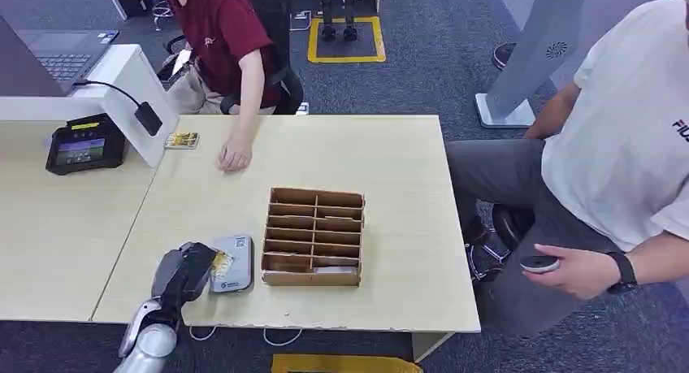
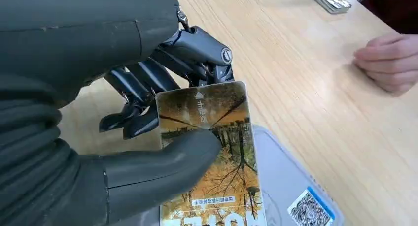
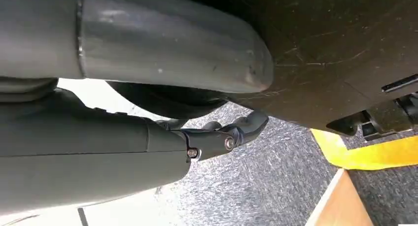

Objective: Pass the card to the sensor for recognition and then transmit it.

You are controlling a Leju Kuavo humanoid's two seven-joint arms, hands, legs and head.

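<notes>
Grey carpet surrounds the pale wooden bench (image 1: 390,153), where the robot's left hand (image 1: 185,274) pinches a card (image 2: 209,152) printed with autumn trees between its thumb and dark fingers (image 2: 143,83), holding it just over the grey card sensor (image 1: 234,263) that lies to the right of the hand. Beside the hand, past the sensor, stands a brown compartmented organizer box (image 1: 314,236). Well beyond the hand, a person's hand (image 1: 235,155) rests on the bench near a stack of cards (image 1: 182,140). The right hand (image 3: 231,132) hangs above the carpet, fingers curled in around nothing.
</notes>
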